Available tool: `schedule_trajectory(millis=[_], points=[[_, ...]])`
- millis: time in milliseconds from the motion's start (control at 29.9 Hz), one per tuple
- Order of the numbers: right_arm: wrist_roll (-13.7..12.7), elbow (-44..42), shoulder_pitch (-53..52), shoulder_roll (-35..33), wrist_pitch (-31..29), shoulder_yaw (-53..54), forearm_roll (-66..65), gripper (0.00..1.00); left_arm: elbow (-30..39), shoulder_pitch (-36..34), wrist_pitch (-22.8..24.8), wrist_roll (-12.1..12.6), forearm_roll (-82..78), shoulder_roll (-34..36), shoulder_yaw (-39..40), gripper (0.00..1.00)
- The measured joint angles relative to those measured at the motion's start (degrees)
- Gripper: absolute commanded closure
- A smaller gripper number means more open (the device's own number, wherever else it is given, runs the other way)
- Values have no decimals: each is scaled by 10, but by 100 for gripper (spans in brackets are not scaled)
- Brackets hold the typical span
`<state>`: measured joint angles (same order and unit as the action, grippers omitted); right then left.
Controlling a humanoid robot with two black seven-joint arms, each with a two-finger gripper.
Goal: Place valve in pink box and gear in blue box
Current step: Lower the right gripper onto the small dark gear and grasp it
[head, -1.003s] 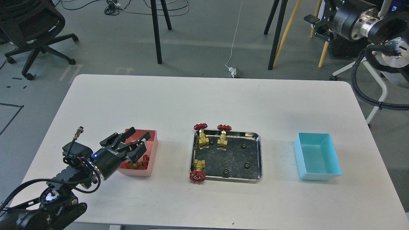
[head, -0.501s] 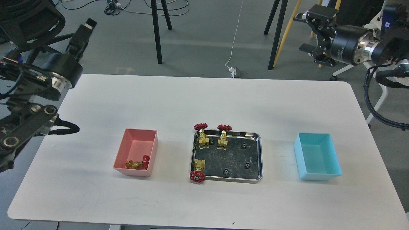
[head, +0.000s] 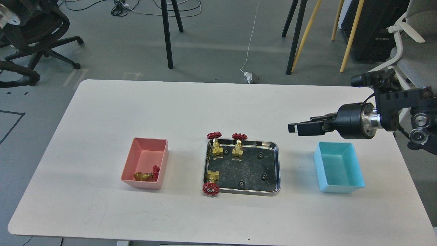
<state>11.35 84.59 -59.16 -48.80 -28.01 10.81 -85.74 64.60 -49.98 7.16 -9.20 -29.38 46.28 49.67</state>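
Note:
The pink box [head: 147,153] stands left of centre with one valve [head: 146,175] lying in its near end. Three more valves [head: 215,144] [head: 239,145] [head: 211,183] rest in or on the rim of the steel tray [head: 277,164] at the centre. Several black gears, such as one [head: 260,156] at the back and one [head: 241,184] at the front, lie in the tray. The blue box [head: 336,164] stands empty at the right. My right gripper [head: 296,127] hovers open and empty, pointing left, above the table between the tray and the blue box. My left gripper is out of view.
The white table's edges [head: 218,82] frame the scene. An office chair [head: 37,37] stands beyond the far left corner. Stand legs [head: 167,34] [head: 295,37] and a cable [head: 251,37] are on the floor behind the table.
My left arm let go over the pink box, lifted up and left, and went out of view, leaving a valve inside. My right arm came down from the top right to beside the blue box.

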Motion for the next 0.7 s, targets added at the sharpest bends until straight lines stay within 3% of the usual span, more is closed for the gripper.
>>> schedule_trajectory(millis=[201,702], points=[[30,2,-41,29,0,-97,-90,3,0,-14,-6,0,0,14,1,7],[32,-146,-53,216,0,-180,-128,3,-3,-21,-20,0,0,18,33,7]])
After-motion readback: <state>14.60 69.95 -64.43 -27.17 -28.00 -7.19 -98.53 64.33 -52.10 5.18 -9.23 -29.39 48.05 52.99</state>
